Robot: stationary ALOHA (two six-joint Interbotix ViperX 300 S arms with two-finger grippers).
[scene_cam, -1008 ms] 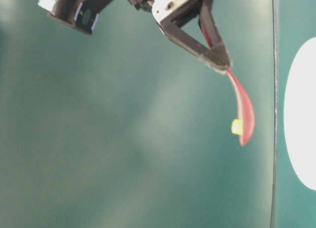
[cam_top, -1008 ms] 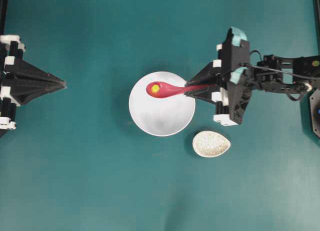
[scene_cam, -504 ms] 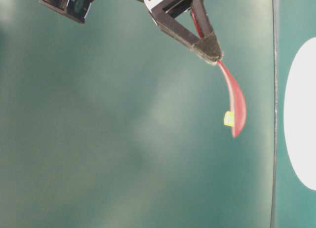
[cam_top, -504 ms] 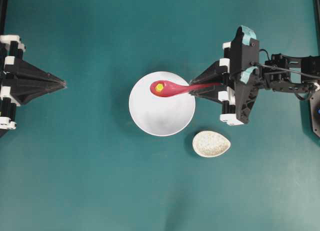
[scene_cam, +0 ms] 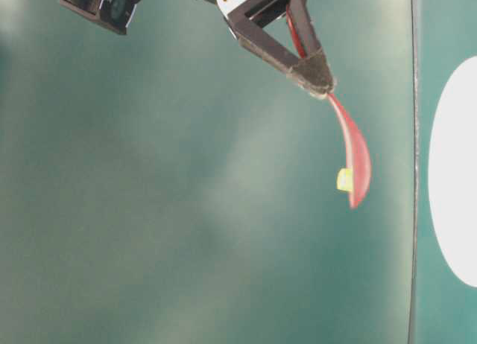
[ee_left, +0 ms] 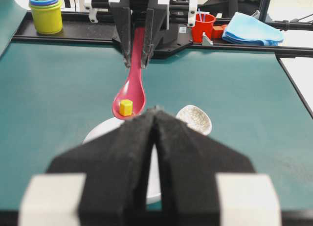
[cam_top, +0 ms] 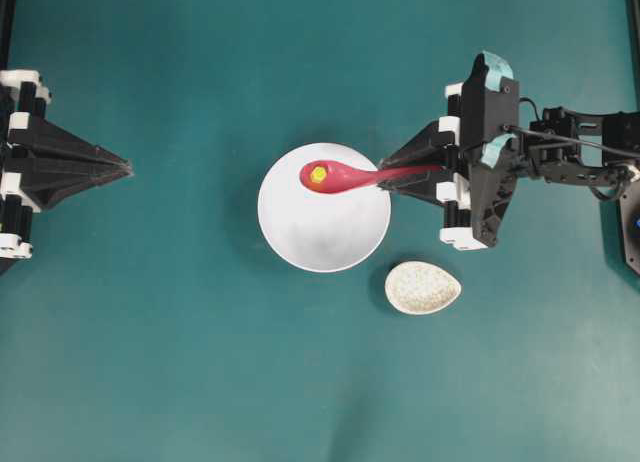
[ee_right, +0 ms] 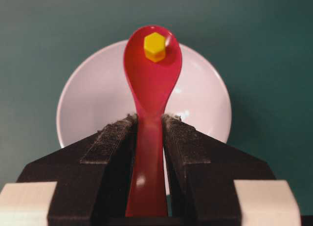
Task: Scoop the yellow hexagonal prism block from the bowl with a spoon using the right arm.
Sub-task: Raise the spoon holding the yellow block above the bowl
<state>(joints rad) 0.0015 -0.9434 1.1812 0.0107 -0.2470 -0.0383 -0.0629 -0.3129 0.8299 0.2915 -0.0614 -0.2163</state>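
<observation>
Right gripper (ee_right: 149, 123) is clamped on the handle of the red spoon (cam_top: 340, 176). The yellow hexagonal block (ee_right: 154, 46) sits in the scoop, held above the white bowl (cam_top: 300, 232). Left gripper (ee_left: 155, 119) is pressed together, idle. Scoop judged complete; next move calls for keeping the spoon level.

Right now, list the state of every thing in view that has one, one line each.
spoon: clamped by its handle, raised over the bowl, loaded.
yellow block: sitting in the spoon's scoop.
bowl: upright on the table, nothing in it.
speckled dish: upright, beside the bowl.
right tool: shut on the spoon.
left tool: shut, holding nothing.
</observation>
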